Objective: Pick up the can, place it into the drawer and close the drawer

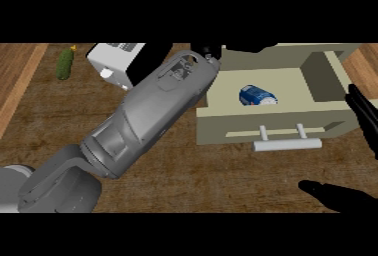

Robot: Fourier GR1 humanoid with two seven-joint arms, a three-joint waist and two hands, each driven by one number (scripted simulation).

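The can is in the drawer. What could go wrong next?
The left hand is at the back corner of the drawer; pulling away, it might bump the drawer. The can seems to lie on its side, so it may roll when the drawer is pushed. The right hand is to the right of the handle, so a push might go crooked.

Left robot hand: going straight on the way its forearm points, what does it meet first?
Probably the drawer, at its back-left corner: the left robot hand sits beside that corner, pointing up and right. Height is unclear from above, so it could pass over the wall. The can lies off that line.
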